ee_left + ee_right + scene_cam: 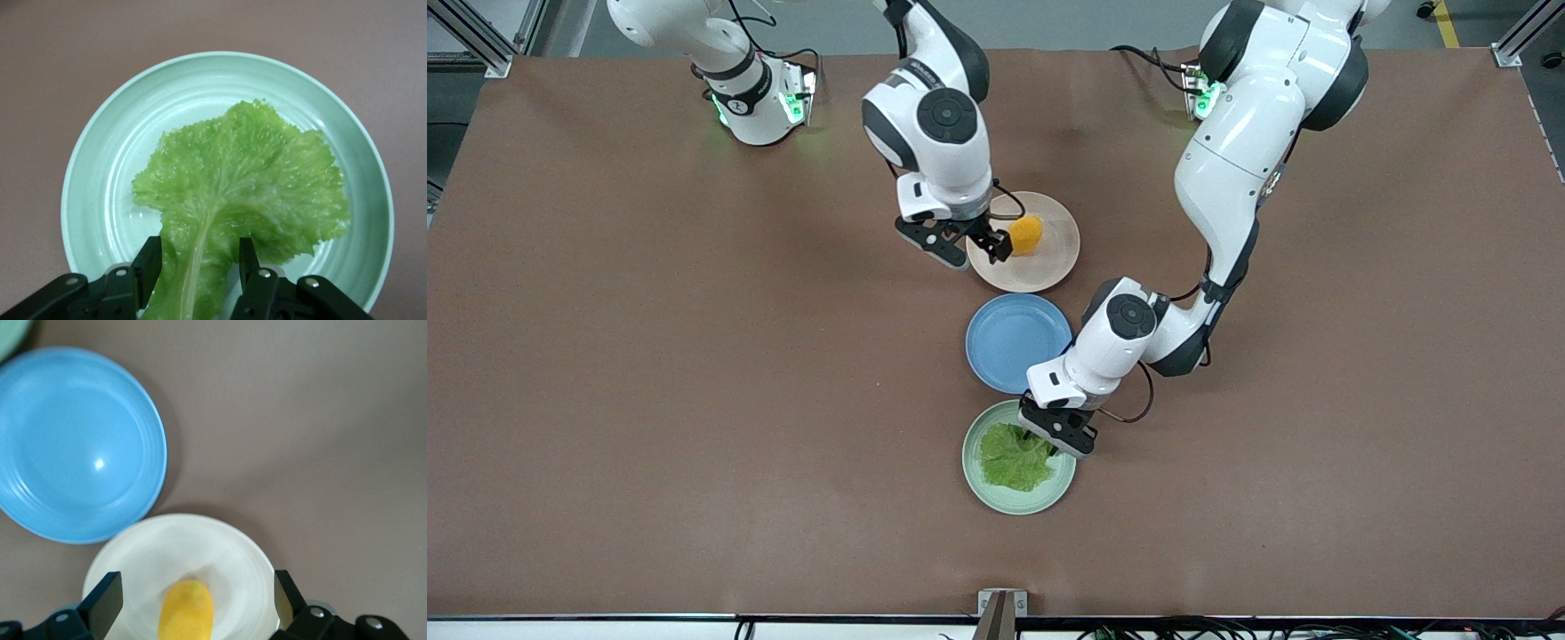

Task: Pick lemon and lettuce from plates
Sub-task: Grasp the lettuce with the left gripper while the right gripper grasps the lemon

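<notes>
A brown table is carrying three plates in a line running away from the front camera. Nearest is sitting the mint green plate, with the lettuce lying flat in it. The left gripper is down at that plate's rim, toward the left arm's end. In the left wrist view its fingers are standing apart, one on each side of the pale stem rib; the lettuce is not being pinched. Next, the blue plate is sitting between the other two. Farthest is the beige-pink plate, with the lemon resting in it. The right gripper is hanging over this plate's edge, just beside the lemon. In the right wrist view its fingers are spread wide, with the lemon lying between them, ungrasped.
</notes>
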Motion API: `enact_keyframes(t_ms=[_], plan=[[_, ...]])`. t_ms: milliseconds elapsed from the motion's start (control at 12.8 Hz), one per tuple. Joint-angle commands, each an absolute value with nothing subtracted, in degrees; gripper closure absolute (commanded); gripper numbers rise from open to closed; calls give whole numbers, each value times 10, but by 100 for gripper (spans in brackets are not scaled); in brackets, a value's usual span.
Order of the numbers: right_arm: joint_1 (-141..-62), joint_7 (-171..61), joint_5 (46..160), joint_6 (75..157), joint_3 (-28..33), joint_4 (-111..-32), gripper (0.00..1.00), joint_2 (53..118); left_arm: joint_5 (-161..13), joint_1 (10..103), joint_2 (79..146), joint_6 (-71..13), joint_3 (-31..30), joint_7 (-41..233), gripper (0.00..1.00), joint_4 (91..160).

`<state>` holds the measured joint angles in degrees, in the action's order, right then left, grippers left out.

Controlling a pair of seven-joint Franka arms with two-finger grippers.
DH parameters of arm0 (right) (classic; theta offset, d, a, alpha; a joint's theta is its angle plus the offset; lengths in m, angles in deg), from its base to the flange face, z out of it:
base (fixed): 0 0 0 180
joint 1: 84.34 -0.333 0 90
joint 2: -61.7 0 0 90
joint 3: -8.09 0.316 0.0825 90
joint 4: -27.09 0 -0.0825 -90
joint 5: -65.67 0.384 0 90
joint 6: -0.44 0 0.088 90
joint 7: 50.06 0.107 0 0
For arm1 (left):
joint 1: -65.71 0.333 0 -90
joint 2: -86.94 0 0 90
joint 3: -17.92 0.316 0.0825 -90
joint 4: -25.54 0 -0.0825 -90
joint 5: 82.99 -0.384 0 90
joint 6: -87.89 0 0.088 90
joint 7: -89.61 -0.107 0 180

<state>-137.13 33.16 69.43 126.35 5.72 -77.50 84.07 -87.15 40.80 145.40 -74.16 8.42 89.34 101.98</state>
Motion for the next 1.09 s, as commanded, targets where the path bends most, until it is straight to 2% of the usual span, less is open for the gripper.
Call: enact_keyframes(t_ms=[0, 234, 311, 701, 778, 856, 934, 1012], plan=[[-1419, 405, 685, 1297, 48, -769, 0, 874, -884, 405, 1461, -743, 87, 886, 69, 1005], [-1453, 470, 685, 1318, 48, -758, 0, 922, -882, 400, 1459, -744, 88, 889, 84, 1002], [-1465, 486, 684, 1333, 47, -755, 0, 938, -881, 400, 1457, -743, 87, 892, 96, 1002], [-1477, 522, 684, 1371, 47, -727, 1, 990, -876, 407, 1423, -737, 88, 895, 98, 1006], [-1477, 521, 683, 1371, 48, -727, 5, 991, -872, 419, 1414, -729, 88, 902, 98, 1007], [-1477, 521, 683, 1371, 48, -727, 13, 991, -871, 427, 1400, -710, 87, 908, 98, 1007], [-1477, 521, 683, 1371, 48, -727, 25, 991, -872, 429, 1383, -674, 88, 917, 98, 1009], [-1477, 520, 683, 1371, 48, -726, 43, 991, -876, 436, 1361, -634, 94, 927, 97, 1015]])
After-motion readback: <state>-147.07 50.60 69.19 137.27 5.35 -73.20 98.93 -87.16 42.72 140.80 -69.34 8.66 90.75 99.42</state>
